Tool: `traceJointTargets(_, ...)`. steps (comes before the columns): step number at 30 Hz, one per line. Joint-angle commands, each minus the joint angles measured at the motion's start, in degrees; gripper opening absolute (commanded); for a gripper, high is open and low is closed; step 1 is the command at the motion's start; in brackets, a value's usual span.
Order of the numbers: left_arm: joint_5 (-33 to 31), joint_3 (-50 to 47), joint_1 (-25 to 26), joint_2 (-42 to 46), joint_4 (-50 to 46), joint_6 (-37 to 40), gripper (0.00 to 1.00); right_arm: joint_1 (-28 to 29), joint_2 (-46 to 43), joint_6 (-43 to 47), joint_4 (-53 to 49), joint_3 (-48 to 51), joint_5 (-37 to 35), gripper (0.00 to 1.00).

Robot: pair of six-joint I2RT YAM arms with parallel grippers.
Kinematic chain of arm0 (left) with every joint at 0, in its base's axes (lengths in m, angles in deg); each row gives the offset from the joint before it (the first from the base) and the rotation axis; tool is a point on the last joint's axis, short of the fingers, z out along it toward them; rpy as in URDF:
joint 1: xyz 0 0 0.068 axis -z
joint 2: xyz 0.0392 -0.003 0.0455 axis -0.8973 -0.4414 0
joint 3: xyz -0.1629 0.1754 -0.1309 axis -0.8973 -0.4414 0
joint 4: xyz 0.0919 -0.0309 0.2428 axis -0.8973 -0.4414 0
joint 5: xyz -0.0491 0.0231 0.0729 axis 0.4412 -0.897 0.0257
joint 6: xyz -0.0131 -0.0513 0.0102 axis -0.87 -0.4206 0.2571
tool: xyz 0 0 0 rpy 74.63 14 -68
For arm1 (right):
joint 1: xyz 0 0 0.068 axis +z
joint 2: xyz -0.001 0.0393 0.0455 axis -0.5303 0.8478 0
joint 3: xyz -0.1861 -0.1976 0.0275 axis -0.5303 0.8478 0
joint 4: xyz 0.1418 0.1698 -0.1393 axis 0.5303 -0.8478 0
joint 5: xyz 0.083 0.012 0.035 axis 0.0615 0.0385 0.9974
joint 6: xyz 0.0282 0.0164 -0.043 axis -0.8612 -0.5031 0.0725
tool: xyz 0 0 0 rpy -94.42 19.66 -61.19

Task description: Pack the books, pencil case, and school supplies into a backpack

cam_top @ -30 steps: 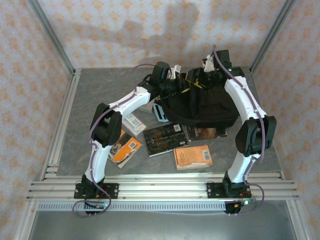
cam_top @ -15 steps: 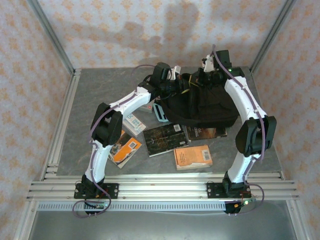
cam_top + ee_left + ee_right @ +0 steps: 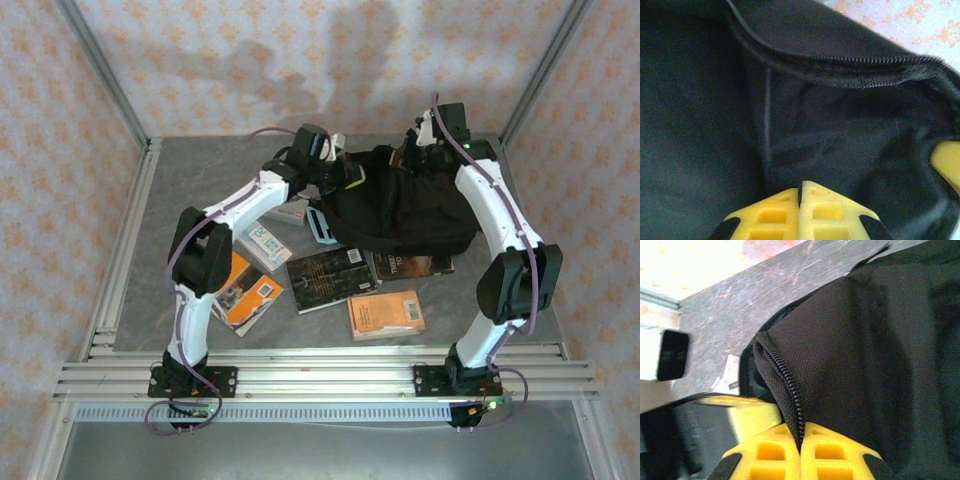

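Right wrist: right tool (image 3: pixel 801 429) pinches bag (image 3: pixel 865 340) rim; left tool (image 3: pixel 800 186) is shut on nothing; once it pinches the fabric, we should spread gently toward 9 and 3 o'clock.

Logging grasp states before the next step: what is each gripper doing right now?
Left gripper: jaws shut, apparently empty, over the inner fabric of the backpack.
Right gripper: jaws shut on the backpack's zipper edge.
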Motion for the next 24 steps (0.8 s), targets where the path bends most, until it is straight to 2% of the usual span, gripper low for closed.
traceJointTargets(1,-4.54,-0.01,-0.51,7.66,-8.58,5.73,0.04,-0.45,-3.89,1.44,-3.2,-1.46,-13.12,0.0)
traceJointTargets(8,-13.66,-3.74,-1.34,18.05,-19.5,8.38,0.36,-0.21,-7.8,2.11,-4.98,-0.66,-28.4,0.0)
traceJointTargets(14,-25.62,-8.29,-1.94,24.31,-28.45,11.11,0.56,0.67,-9.85,5.65,-6.21,-1.96,-42.65,0.0)
traceJointTargets(18,-30.79,-9.72,-3.21,23.62,-32.41,11.74,0.59,0.67,-9.96,6.11,-5.94,-3.34,-43.55,0.0)
traceJointTargets(24,-29.64,-9.98,-4.54,16.69,-33.83,14.9,0.59,0.67,-9.8,4.53,-4.26,-2.35,-37.8,0.0)
